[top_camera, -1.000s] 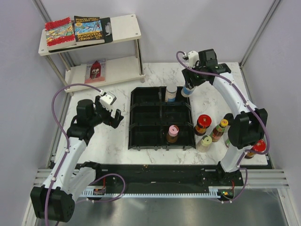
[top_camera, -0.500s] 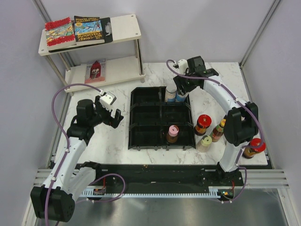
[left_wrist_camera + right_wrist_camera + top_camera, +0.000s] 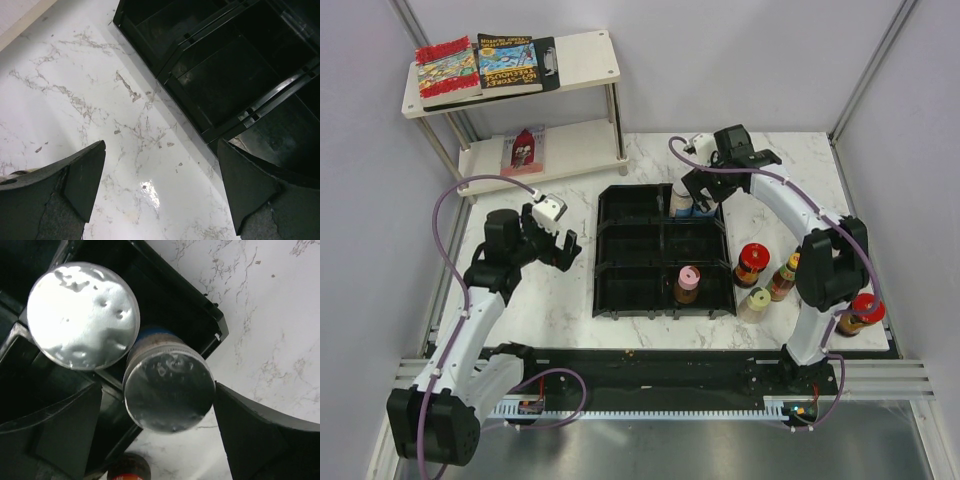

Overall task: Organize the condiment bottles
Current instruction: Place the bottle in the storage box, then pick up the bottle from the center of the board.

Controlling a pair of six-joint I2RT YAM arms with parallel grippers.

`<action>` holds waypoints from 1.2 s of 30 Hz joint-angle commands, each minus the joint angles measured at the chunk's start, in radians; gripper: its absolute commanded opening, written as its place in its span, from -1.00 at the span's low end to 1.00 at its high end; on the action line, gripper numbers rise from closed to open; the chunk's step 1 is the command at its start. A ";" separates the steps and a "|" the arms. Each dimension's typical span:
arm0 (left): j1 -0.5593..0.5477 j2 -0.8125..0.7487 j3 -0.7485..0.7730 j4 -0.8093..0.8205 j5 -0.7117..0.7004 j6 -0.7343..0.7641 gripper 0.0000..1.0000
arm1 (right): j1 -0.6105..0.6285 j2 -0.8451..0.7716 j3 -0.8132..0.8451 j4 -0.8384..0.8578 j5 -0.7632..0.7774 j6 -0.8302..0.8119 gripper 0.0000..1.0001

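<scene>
Condiment jar with a silver cap [image 3: 169,390] stands in the back right compartment of the black tray [image 3: 630,250], just beside another silver-capped jar [image 3: 82,315]; the right tool [image 3: 157,405] straddles it, spread wide, gripping nothing. It looks rigid, light and smooth-sided, so I'd grip the body below the cap. The left tool [image 3: 160,150] hangs wide above the desk [image 3: 75,100].

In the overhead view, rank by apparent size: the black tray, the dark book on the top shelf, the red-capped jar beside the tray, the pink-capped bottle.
1. black tray
2. dark book (raised shelf, nearer the camera)
3. red-capped jar and pink-capped bottle look about alike.
</scene>
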 commanded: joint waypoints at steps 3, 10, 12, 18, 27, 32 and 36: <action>0.015 0.044 0.018 0.023 -0.055 -0.040 0.99 | 0.005 -0.195 0.047 -0.092 0.011 -0.061 0.96; 0.016 0.025 0.015 0.012 -0.015 -0.020 0.99 | -0.030 -0.376 -0.009 -0.245 0.116 -0.101 0.96; 0.016 0.020 0.015 0.008 0.002 -0.015 0.99 | -0.041 -0.425 -0.058 -0.279 0.124 -0.133 0.96; 0.016 0.018 0.018 -0.001 0.022 -0.011 0.99 | -0.067 -0.544 -0.218 -0.350 0.107 -0.201 0.96; 0.016 0.012 0.018 -0.008 0.023 -0.015 0.99 | -0.067 -0.565 -0.388 -0.372 -0.020 -0.227 0.96; 0.016 0.012 0.019 -0.008 0.023 -0.015 0.99 | -0.067 -0.541 -0.448 -0.347 -0.037 -0.229 0.96; 0.018 0.012 0.018 -0.008 0.025 -0.015 0.99 | -0.067 -0.532 -0.477 -0.318 -0.022 -0.229 0.96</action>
